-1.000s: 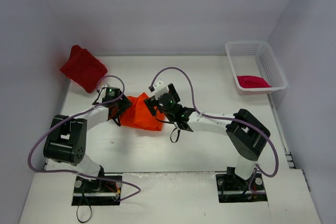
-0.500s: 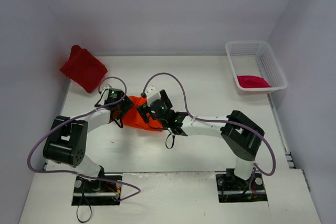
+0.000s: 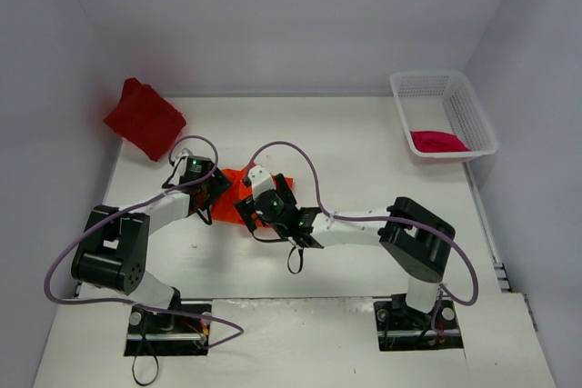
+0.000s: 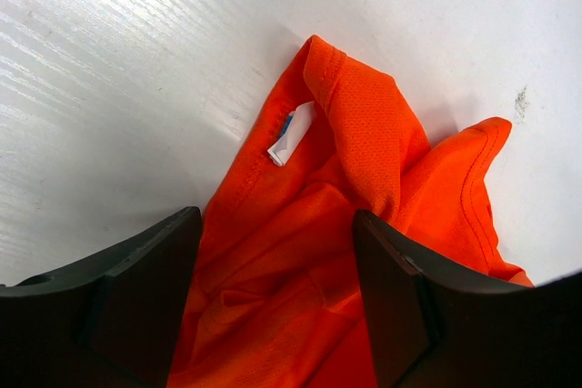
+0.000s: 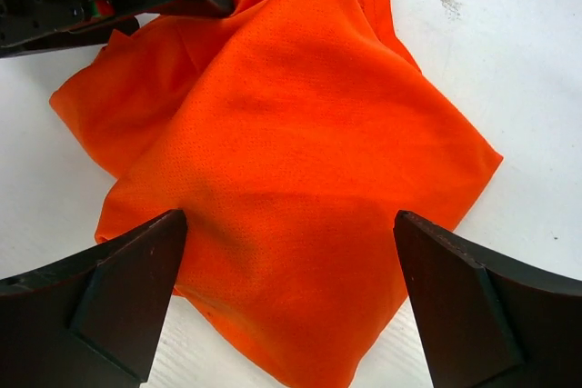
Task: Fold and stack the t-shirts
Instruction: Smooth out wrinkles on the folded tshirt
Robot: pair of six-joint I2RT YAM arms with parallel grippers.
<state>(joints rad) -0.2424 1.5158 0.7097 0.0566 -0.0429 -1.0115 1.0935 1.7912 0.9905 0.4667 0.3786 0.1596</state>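
Site type: robotics laboratory test cell.
Enclosure: plain white walls (image 3: 273,24) close in the worktop (image 3: 382,161) on three sides.
Worktop: white painted board, scuffed and marked in the wrist views.
Equipment: left arm (image 3: 114,252) and right arm (image 3: 414,238), bolted side by side at the near edge.
Cabling: exposed purple cables (image 3: 282,144) loop loosely along both arms.
Test items: orange t-shirt (image 5: 273,179) on the worktop; white mesh basket (image 3: 446,88) at the far right corner.

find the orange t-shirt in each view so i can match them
top external: orange t-shirt lies centre-left on the white table.
left wrist: orange t-shirt fills the lower middle, its white label showing.
right wrist: orange t-shirt fills the centre.
shared landmark: the white table under it in every view.
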